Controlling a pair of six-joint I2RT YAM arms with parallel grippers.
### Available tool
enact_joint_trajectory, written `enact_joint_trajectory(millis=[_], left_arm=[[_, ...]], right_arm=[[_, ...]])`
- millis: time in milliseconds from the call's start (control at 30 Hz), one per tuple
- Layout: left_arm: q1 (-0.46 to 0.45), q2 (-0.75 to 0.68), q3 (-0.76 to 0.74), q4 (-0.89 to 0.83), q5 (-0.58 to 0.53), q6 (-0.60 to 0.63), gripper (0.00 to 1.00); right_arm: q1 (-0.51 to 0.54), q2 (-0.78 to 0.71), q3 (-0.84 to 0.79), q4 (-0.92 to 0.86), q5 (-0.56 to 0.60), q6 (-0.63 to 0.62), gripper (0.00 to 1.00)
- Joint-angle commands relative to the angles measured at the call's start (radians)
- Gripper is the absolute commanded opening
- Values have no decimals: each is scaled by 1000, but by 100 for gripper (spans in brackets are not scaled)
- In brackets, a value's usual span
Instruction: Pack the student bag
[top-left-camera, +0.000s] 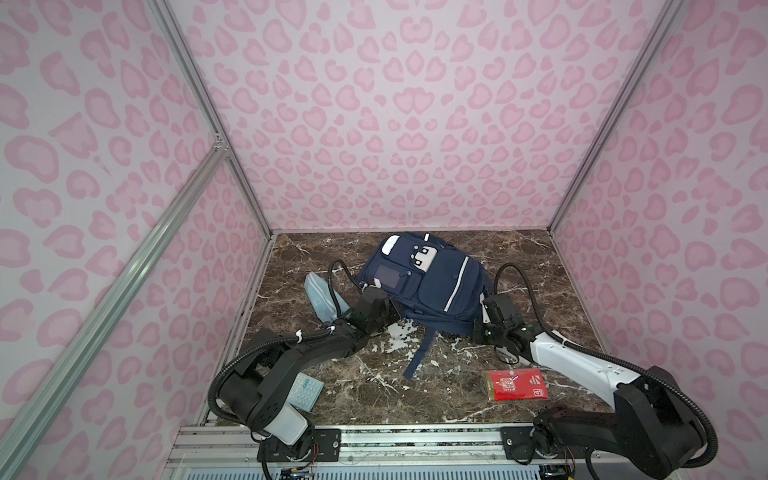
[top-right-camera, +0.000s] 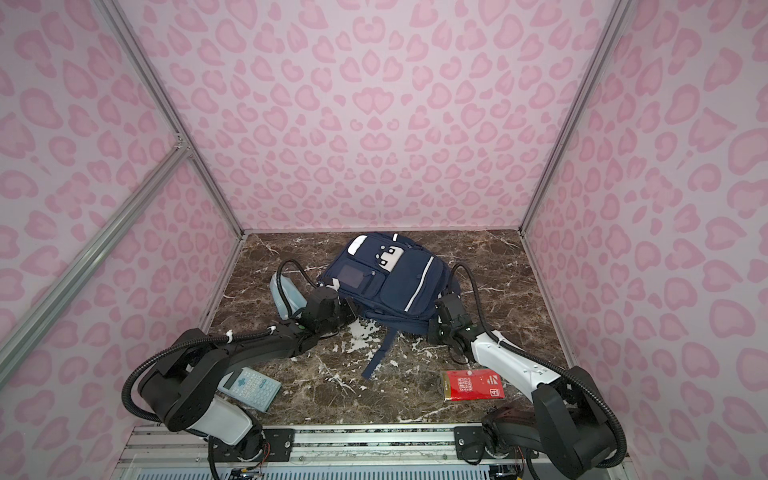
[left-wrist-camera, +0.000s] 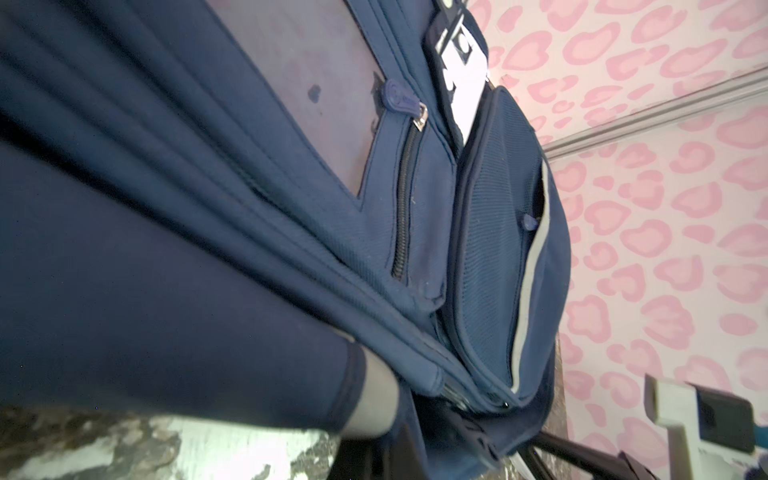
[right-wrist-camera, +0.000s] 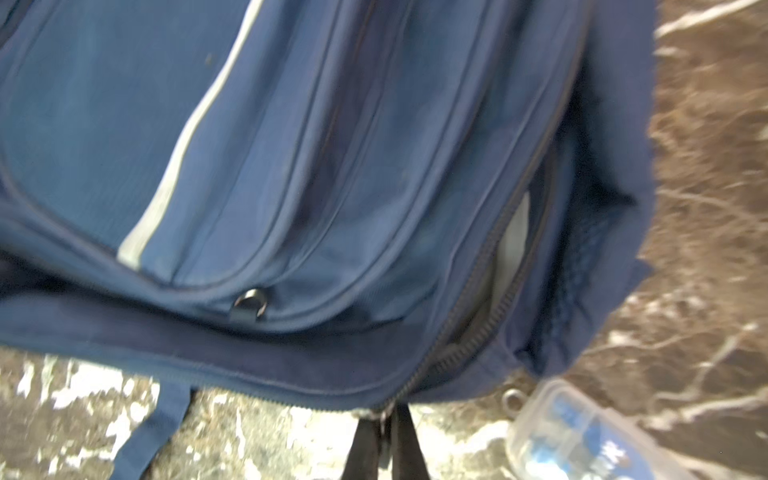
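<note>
Right fingers (right-wrist-camera: 363, 449) shut on zip end of student bag (top-left-camera: 432, 286), in wrist view only, left fingers (top-left-camera: 392, 311) shut, hold unclear

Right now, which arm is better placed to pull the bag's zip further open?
Right, probably. The right gripper has its jaws shut at the end of the student bag's partly open zip; the left gripper is at the opposite near corner, where no gap shows.
</note>
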Motion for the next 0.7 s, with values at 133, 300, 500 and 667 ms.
enact_joint_trajectory(millis=[133,300,500,667], left_arm=[[75,86,140,24,-25,66,13],[86,108,206,-41,-83,106,25],[78,-84,64,-83,-106,87,55],[-20,-254,-154,-10,-51,-24,55]], right_arm=[[227,6,123,-96,16,49,0],[336,89,186,-33,-23,117,0],[384,257,255,108,-57,152,0],[398,287,251,183,-55,170,0]])
